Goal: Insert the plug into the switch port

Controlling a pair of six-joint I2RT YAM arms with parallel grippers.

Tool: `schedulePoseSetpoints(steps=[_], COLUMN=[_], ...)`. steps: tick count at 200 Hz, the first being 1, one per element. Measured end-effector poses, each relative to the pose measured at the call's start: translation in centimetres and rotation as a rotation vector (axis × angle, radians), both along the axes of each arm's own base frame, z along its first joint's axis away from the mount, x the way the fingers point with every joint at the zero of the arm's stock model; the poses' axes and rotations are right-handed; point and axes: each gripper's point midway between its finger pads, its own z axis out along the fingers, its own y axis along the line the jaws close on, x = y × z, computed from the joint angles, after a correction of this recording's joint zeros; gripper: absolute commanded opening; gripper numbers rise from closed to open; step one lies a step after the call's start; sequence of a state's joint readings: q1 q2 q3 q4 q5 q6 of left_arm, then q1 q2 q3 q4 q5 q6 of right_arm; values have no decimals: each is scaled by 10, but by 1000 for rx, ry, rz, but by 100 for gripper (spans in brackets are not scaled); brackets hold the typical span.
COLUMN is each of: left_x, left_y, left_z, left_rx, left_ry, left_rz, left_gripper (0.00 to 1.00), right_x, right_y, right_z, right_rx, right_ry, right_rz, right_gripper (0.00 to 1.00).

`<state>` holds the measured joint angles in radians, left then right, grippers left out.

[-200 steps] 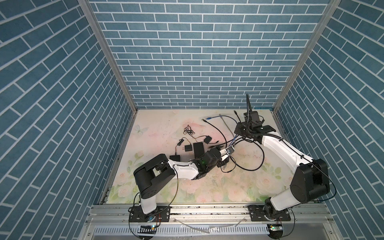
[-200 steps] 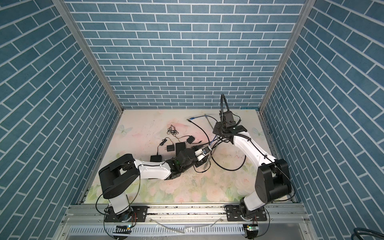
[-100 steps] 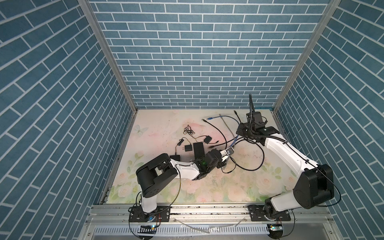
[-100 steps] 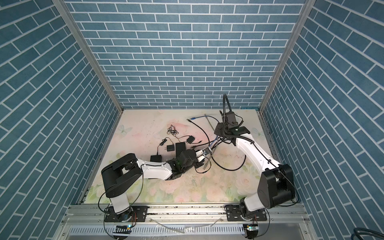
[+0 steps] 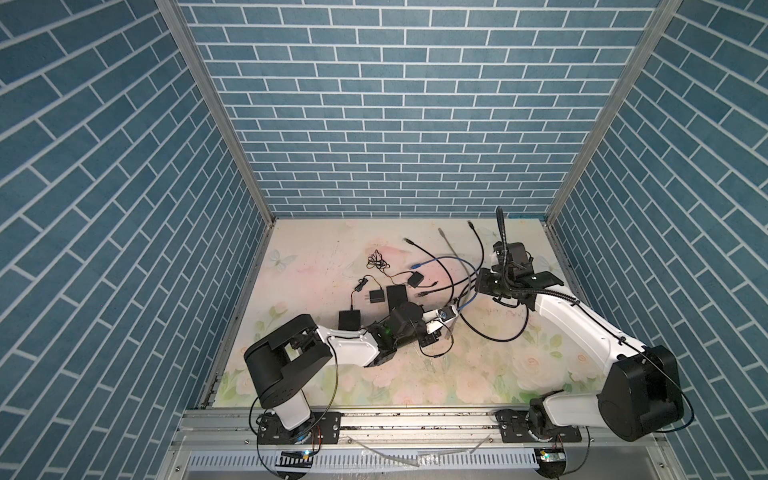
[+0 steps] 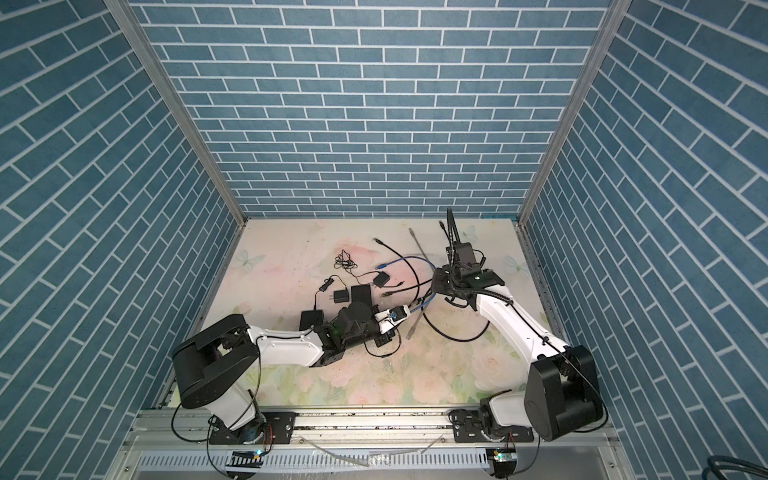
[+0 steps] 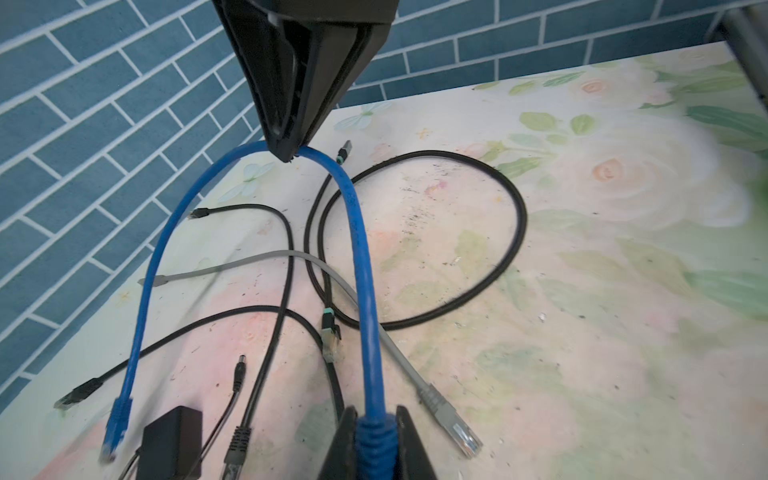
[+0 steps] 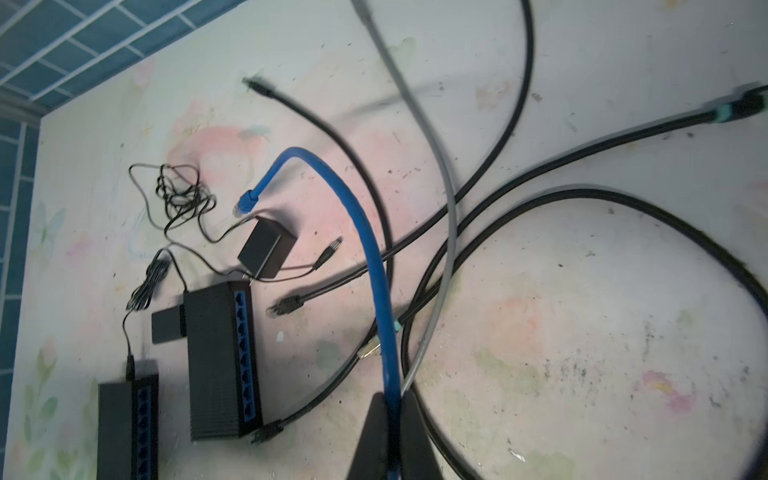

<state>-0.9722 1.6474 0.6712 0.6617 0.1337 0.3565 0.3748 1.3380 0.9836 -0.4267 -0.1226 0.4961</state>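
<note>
Here, the blue cable [image 7: 358,249] arches above the table [image 7: 602,291], held up by both grippers. The left gripper [image 7: 375,411] is clamped on the ribbed blue boot [image 7: 376,444] at one end; the plug past that boot falls outside its wrist view. The right gripper [image 8: 392,397] pinches the same cable farther along, at the top of the arch. From there the cable droops to its free plug [image 8: 246,203], which sits just beside a black power adapter [image 8: 266,249]; whether it touches the table I cannot tell. The switch [image 8: 216,361] lies flat near the adapter, well apart from both grippers, with its row of blue ports [image 8: 243,353] turned toward the cables. A second switch [image 8: 124,428] lies close beside it. Under the arch, a grey cable [image 8: 436,166] and several black cables [image 8: 623,199] cross one another on the table.
</note>
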Motion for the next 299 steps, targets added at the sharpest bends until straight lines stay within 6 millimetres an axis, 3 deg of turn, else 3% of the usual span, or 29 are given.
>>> schedulePoseSetpoints(steps=[32,55,100,128,157,188,223,262,299], left_x=[-12,-15,-29,-26,-24,-18,-13,-12,-12], left_y=[10,20,41,48,60,66,68,73,78], left_z=[-5,-1,2,7,-5,-7,10,13,13], left_rx=[29,34,50,62,103,135,122,134,138], left_ry=[60,81,103,75,51,7,-78,-117,-130], left_rz=[-67,-89,-135,-116,-78,-52,-36,-28,-16], left_gripper=[5,6,6,5,5,3,3,3,4], right_x=[-12,-17,-38,-56,-73,-98,-112,-116,-118], right_y=[5,12,43,63,86,113,139,148,154], right_z=[3,12,15,21,32,20,5,-7,-7], right_rx=[-11,-9,82,136,182,212,228,244,268], right_ry=[-56,-122,-282,-374,-466,-464,-421,-394,-397], right_rz=[118,213,495,669,849,1036,1168,1215,1244], right_gripper=[27,29,31,31,31,30,30,25,22])
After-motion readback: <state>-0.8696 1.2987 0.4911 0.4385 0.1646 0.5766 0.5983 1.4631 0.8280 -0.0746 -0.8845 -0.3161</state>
